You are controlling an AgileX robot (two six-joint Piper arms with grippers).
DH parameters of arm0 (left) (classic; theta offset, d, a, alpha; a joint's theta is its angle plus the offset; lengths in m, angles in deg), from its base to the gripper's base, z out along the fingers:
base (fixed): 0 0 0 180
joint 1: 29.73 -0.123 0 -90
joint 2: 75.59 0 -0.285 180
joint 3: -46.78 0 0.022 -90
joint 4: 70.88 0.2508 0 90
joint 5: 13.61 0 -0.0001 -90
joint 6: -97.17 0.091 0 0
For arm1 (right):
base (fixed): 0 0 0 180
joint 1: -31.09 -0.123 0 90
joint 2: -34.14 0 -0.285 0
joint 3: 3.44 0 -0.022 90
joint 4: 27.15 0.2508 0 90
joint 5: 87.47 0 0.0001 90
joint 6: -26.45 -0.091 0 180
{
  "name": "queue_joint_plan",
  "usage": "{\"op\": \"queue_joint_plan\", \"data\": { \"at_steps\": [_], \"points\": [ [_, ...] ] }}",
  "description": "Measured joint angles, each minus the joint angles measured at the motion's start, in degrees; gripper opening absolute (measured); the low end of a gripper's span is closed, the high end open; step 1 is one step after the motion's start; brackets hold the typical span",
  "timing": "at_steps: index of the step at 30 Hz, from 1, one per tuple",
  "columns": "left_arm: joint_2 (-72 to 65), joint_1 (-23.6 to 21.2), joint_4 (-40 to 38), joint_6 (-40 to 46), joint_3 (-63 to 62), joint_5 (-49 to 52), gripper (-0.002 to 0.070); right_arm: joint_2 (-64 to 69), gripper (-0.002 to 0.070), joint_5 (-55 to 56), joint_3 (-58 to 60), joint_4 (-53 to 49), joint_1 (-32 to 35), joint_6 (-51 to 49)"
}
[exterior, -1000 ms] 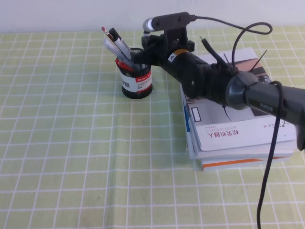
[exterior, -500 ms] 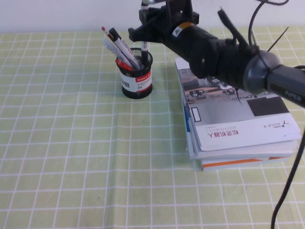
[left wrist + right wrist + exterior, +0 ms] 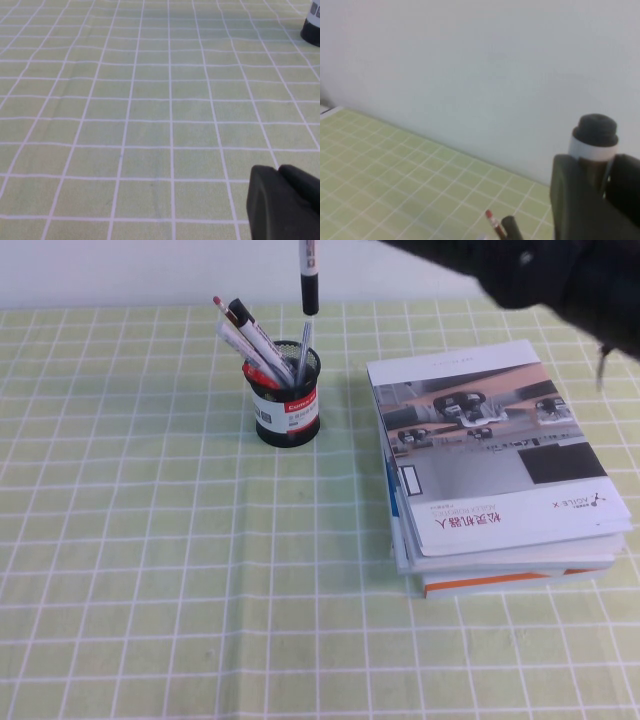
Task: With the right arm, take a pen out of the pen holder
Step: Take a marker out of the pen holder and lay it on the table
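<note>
Hanging upright above pen holder (image 3: 287,405) for clean exit, pen (image 3: 309,275) clamped by right end effector (image 3: 596,182); left end effector (image 3: 285,200) parked over surface (image 3: 150,125), state untellable.

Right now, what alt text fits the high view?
A black pen hangs upright above the pen holder, held by the right gripper beyond the top edge. A stack of books lies to the holder's right; the left gripper is outside this view.

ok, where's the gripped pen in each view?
High: pen at top centre, above the pen holder.
Left wrist: pen absent; left tool sits over the checked cloth.
Right wrist: pen end clamped in the right tool, in the air.
Shared: checked cloth.
</note>
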Motion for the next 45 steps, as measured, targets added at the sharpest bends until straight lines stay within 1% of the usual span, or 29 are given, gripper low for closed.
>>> {"op": "queue_joint_plan", "data": {
  "at_steps": [6,10,14,18,21,24,32,39,45],
  "points": [
    [0.0,0.0,0.0,0.0,0.0,0.0,-0.0005,-8.0,0.0098,-15.1,0.0,-0.7,0.0,0.0],
    [0.0,0.0,0.0,0.0,0.0,0.0,-0.0005,-9.8,0.0098,-26.1,0.0,-1.1,0.0,-0.7],
    [0.0,0.0,0.0,0.0,0.0,0.0,-0.0005,-9.4,0.0098,-36.9,0.0,-4.6,0.0,-7.0],
    [0.0,0.0,0.0,0.0,0.0,0.0,-0.0005,-6.7,0.0098,-42.4,0.0,-11.0,0.0,-16.5],
    [0.0,0.0,0.0,0.0,0.0,0.0,-0.0005,-3.7,0.0098,-43.5,0.0,-12.7,0.0,-21.5],
    [0.0,0.0,0.0,0.0,0.0,0.0,-0.0005,1.3,0.0098,-43.2,0.0,-12.8,0.0,-23.5],
    [0.0,0.0,0.0,0.0,0.0,0.0,-0.0005,14.0,0.0098,-37.4,-2.3,-9.7,0.0,-24.2],
    [0.0,0.0,0.0,0.0,0.0,0.0,-0.0005,22.0,0.0098,-38.2,-9.1,-7.2,0.6,-24.3],
    [0.0,0.0,0.0,0.0,0.0,0.0,-0.0005,24.8,0.0088,-38.4,-10.2,-6.2,1.5,-25.2]
  ]
}}
